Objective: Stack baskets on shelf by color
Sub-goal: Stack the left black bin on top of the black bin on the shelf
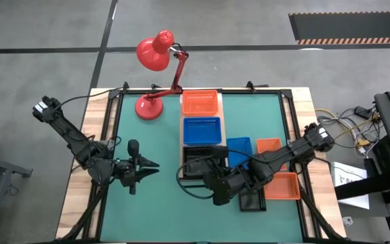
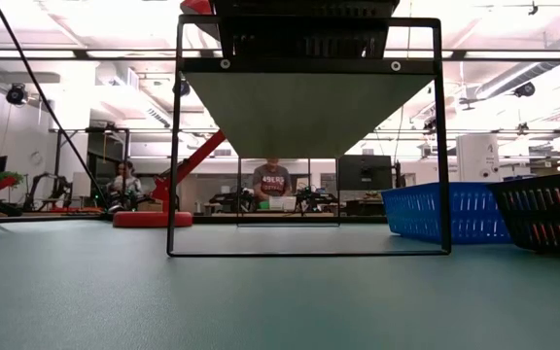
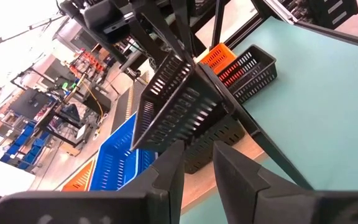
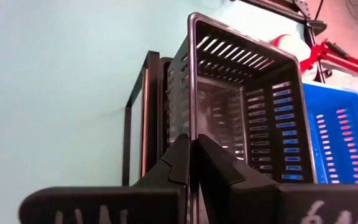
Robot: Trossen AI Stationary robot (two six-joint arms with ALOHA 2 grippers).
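The light-wood shelf [image 1: 181, 120] holds a red-orange basket [image 1: 200, 103] at its far end, a blue basket [image 1: 202, 130] in the middle and a black basket [image 3: 211, 144] at its near end. My right gripper [image 1: 210, 177] is shut on a second black basket [image 3: 178, 102], tilted above the black one on the shelf. Off the shelf, on the green mat to its right, lie a blue basket [image 1: 239, 148], two red-orange baskets [image 1: 269, 145] [image 1: 283, 186] and a black basket [image 1: 252, 200]. My left gripper [image 1: 152, 165] is open, left of the shelf, pointing toward it. My right gripper pinches the held black basket's rim and side wall [image 4: 192, 134] between its two fingers, one finger [image 4: 224, 163] inside the basket and one [image 4: 178, 160] outside. The fingers come slanting down from the table's near right side. The basket is lifted clear and tilted, its open side turned toward the gripper.
A red desk lamp [image 1: 156, 53] stands with its base [image 1: 149, 107] at the far left of the mat, next to the shelf's far end. A black frame [image 2: 175, 136] stands over the mat. People sit in the room beyond the table. Open mat lies left of the shelf.
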